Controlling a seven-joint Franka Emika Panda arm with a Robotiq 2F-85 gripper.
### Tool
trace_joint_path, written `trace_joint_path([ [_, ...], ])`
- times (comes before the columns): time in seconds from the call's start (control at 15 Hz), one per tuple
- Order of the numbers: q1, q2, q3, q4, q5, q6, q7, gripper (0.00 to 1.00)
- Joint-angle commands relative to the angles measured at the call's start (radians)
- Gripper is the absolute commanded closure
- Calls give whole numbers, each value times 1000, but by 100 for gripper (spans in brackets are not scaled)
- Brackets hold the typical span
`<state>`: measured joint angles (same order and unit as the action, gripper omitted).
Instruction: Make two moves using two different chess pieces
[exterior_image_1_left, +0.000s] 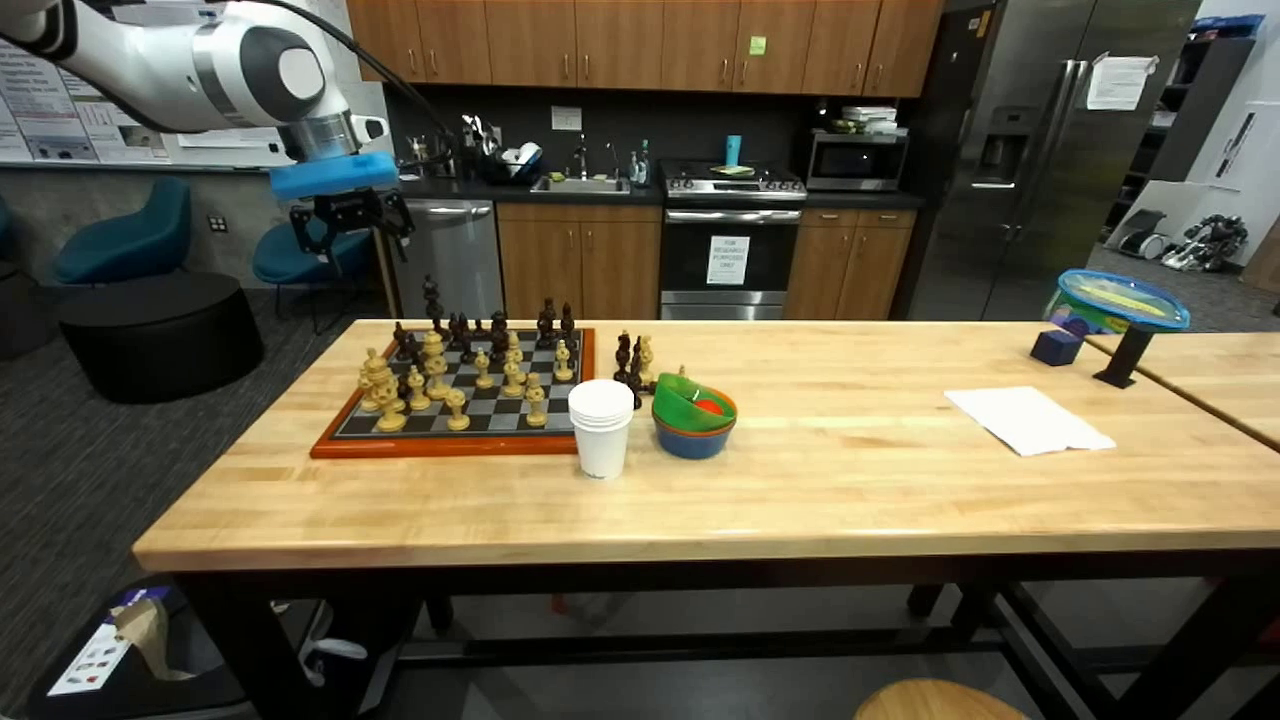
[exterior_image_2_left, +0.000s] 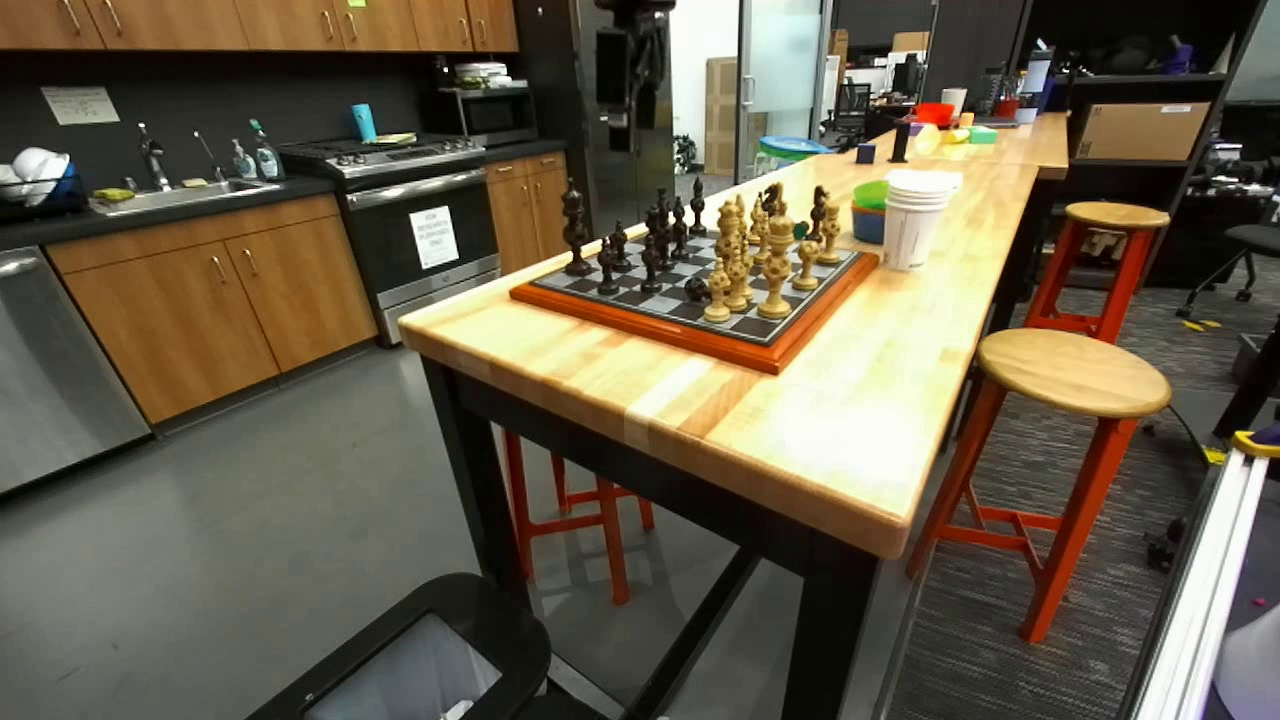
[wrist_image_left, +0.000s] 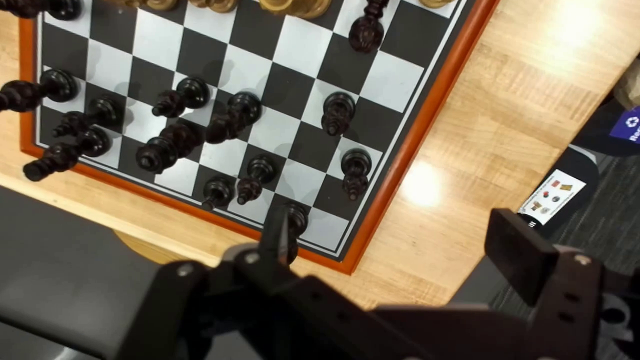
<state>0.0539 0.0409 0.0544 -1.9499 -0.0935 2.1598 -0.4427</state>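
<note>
My tool hangs high, spread wide, holding nothing. Below, dark pieces and pale pieces sit on board; spare pieces beside it on worktop. Neither move confirmable; I guess both remain.

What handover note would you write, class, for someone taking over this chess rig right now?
Gripper: the black two-fingered gripper is open and empty, raised above board height.
Pieces: dark brown carved chess pieces and pale yellow carved ones are on the square black and grey board; others of both colours stand beside it. One dark piece near the pale ones appears to lie on its side.
Done: these pictures cannot settle whether either move was made.
Remaining: confirm that, then complete the two moves with different pieces.
</note>
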Motion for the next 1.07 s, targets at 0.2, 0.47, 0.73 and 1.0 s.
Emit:
trace_joint_path([
  [0.2, -5, 87, 6, 77, -7, 25, -20, 0],
  [0.47, 4, 101, 12, 89, -31, 45, 11, 0],
  [0.73, -3, 95, 14, 77, -4, 40, -3, 0],
  [1.0, -8, 86, -3, 60, -55, 31, 39, 0],
])
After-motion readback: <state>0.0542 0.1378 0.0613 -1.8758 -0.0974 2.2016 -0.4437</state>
